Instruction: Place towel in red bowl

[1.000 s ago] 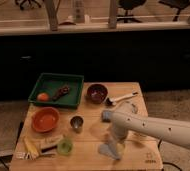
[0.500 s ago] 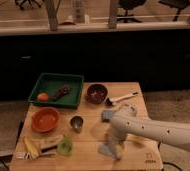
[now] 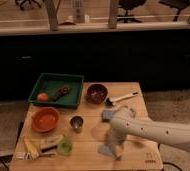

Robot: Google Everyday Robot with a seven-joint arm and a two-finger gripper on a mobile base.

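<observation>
The towel point(image 3: 108, 150), a limp grey-blue cloth, lies crumpled near the front edge of the wooden table point(image 3: 93, 137). My gripper point(image 3: 116, 144) points down from the white arm point(image 3: 153, 131), right over the towel and touching or almost touching it. The arm comes in from the right and hides part of the cloth. At the table's left stands the red bowl point(image 3: 45, 119), orange-red and with nothing in it, well to the left of the gripper.
A dark maroon bowl point(image 3: 97, 92) stands at the back centre, beside a green tray point(image 3: 73, 80) holding an orange and a brown item. Also here: metal cup point(image 3: 77, 122), blue-grey pad point(image 3: 108, 115), brush point(image 3: 121, 98), green fruit point(image 3: 64, 146), banana point(image 3: 30, 147).
The arm's wrist has shifted slightly lower over the towel. The towel stays in the same spot.
</observation>
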